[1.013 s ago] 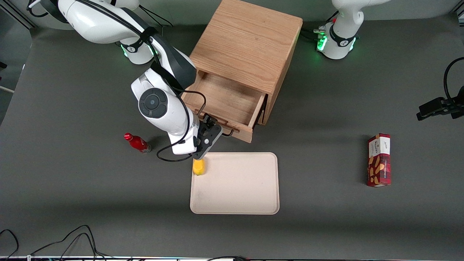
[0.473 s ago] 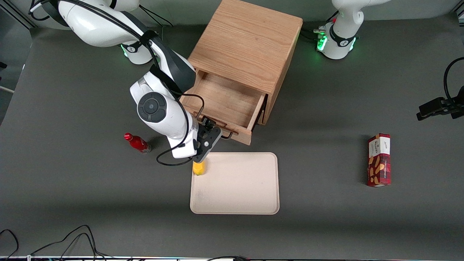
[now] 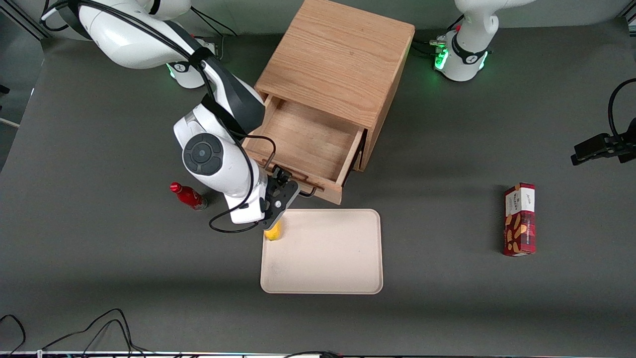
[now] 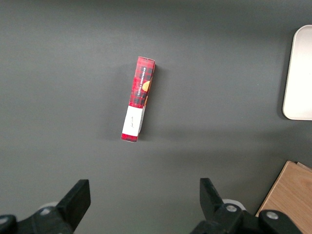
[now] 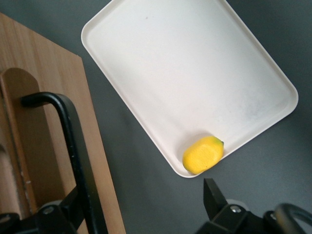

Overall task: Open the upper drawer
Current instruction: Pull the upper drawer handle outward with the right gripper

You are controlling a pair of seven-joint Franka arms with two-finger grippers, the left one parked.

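The upper drawer (image 3: pixel 303 139) of the light-oak cabinet (image 3: pixel 338 59) stands pulled out, and its bare wooden floor shows. Its thin black bar handle (image 3: pixel 309 191) runs along the front panel (image 5: pixel 48 122). My right gripper (image 3: pixel 283 183) is at the handle's end nearer the working arm. In the right wrist view the gripper (image 5: pixel 139 200) is open. The handle (image 5: pixel 73 146) runs close beside one finger (image 5: pixel 63 214), and the other finger (image 5: pixel 212 195) stands far apart from it over the table. The lower drawer is hidden under the upper one.
A cream tray (image 3: pixel 323 258) lies in front of the drawer, nearer the front camera, with a yellow lemon (image 3: pixel 272 232) in its corner under my wrist. A red bottle (image 3: pixel 189 196) lies beside the arm. A red snack box (image 3: pixel 519 219) lies toward the parked arm's end.
My gripper has moved nearer the front camera and a little toward the working arm's end. The drawer has slid out slightly farther with it.
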